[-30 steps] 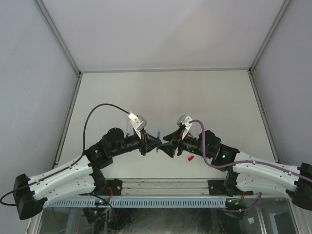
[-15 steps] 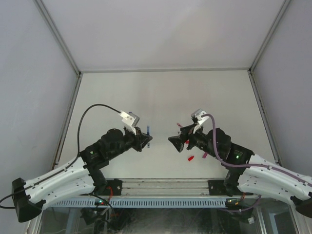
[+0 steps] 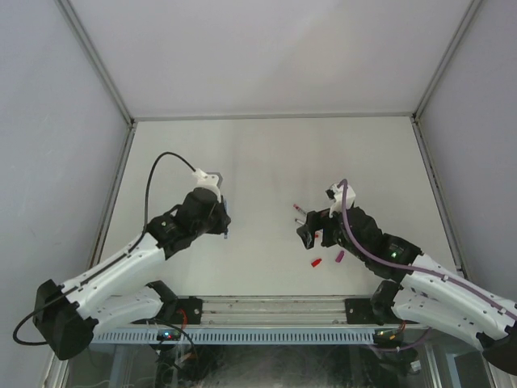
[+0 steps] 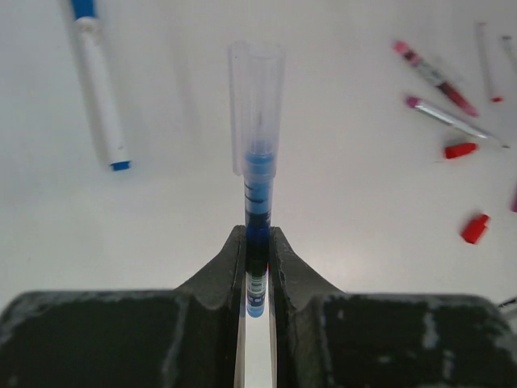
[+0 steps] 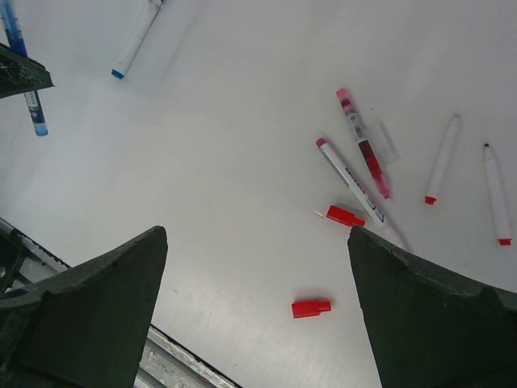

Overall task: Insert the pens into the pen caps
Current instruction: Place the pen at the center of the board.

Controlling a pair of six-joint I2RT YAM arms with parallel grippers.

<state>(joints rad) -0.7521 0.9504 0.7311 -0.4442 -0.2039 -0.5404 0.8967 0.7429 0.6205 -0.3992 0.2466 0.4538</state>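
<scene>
My left gripper [image 4: 257, 234] is shut on a thin blue pen [image 4: 258, 190]. A see-through cap [image 4: 256, 101] covers the pen's far end. In the top view the left gripper [image 3: 224, 225] hangs left of centre. My right gripper [image 5: 257, 233] is open with nothing between its fingers, and in the top view it [image 3: 311, 232] sits right of centre. Below it lie two red pen caps [image 5: 311, 308] [image 5: 346, 216], two magenta-ended pens [image 5: 363, 153] [image 5: 351, 182] and two white pens with red ends [image 5: 443, 160] [image 5: 494, 194]. A magenta cap [image 3: 339, 256] lies beside a red cap [image 3: 317, 263].
A white pen with blue ends [image 4: 101, 81] lies on the table to the far left of the held pen. Grey walls enclose the table, and the metal rail [image 3: 266, 307] with the arm bases runs along the near edge.
The two grippers, which met at the centre, have drawn apart. The right gripper has opened and pulled back right; the left has swung left, keeping the blue pen.
</scene>
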